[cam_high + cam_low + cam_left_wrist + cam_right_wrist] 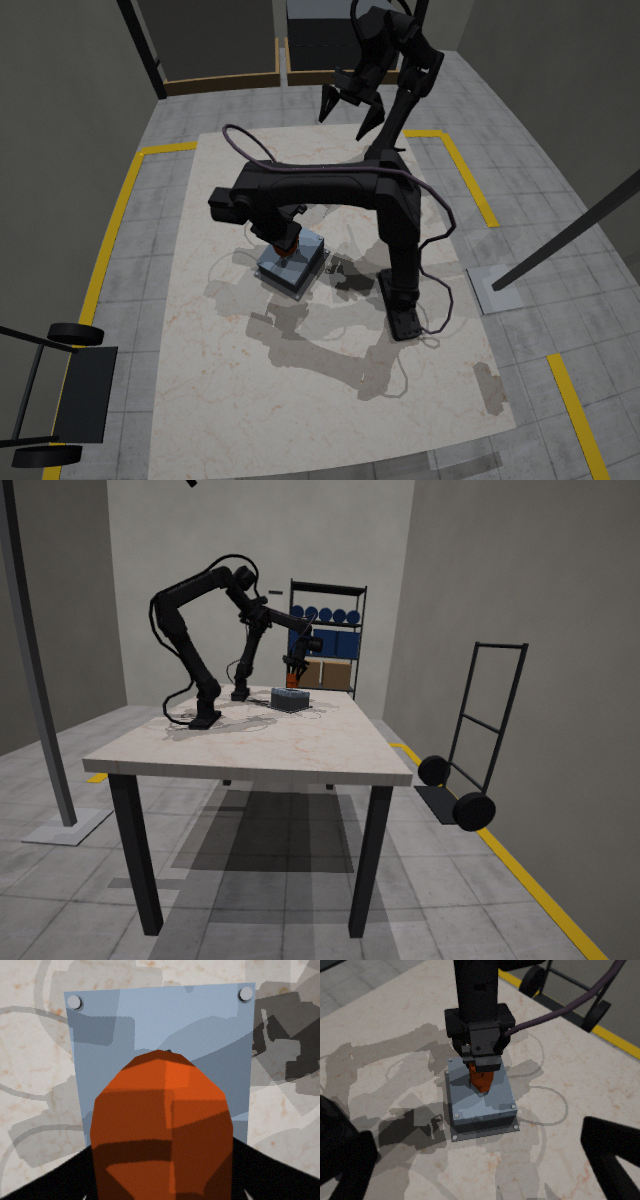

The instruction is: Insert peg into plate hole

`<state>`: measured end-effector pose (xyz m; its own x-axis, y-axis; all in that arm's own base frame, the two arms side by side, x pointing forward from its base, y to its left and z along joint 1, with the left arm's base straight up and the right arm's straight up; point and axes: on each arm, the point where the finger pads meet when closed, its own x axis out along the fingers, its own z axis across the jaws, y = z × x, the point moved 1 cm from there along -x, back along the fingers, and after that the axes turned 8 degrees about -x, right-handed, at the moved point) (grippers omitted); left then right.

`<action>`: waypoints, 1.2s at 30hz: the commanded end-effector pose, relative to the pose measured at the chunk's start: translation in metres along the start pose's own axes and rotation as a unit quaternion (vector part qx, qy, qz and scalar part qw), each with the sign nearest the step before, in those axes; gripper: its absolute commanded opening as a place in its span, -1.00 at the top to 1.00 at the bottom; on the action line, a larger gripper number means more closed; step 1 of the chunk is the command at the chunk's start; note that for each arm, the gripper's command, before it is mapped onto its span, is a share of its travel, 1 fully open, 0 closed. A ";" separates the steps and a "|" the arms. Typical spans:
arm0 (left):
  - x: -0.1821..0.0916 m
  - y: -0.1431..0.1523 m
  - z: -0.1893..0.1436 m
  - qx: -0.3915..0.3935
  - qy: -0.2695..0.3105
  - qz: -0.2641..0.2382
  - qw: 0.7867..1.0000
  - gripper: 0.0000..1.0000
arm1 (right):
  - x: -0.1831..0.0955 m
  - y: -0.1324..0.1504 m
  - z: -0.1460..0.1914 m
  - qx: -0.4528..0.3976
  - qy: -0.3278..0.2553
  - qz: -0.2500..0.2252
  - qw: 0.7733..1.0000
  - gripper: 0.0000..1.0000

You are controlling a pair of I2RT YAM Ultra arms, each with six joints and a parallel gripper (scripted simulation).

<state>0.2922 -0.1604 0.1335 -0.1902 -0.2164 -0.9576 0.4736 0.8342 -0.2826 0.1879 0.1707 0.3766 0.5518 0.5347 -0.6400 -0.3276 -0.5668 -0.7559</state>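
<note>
- Top view: here we have the black left gripper (286, 244) (294, 676) (162, 1143) (480, 1064) clamped on the orange faceted peg (284, 253) (292, 680) (162, 1130) (482, 1080), over the blue-grey square plate block (311, 239) (289, 702) (150, 1015) (495, 1100).
- Exterior: here we get the black metal shelf rack (328, 587); the peg is upright at the block's top.
- Left wrist: up close, the peg hides the hole from us; we can't tell how deep its tip sits.
- Right wrist: the peg's narrowing lower end shows, and the black right gripper (339, 130) (253, 619) (478, 1135) has its fingers wide apart.
- Our count: two arms, one peg, one block, five blue round ends (325, 614) on the rack.
</note>
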 end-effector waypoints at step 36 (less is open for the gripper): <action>0.005 -0.002 0.000 0.011 -0.028 -0.007 1.000 0.21 | -0.014 -0.011 -0.001 0.001 0.005 -0.024 1.000 -1.00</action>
<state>0.2896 -0.1588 0.1180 -0.1910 -0.2159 -0.9575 0.4710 0.8357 -0.2824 0.1879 0.1707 0.3765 0.5517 0.5346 -0.6402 -0.3277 -0.5669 -0.7558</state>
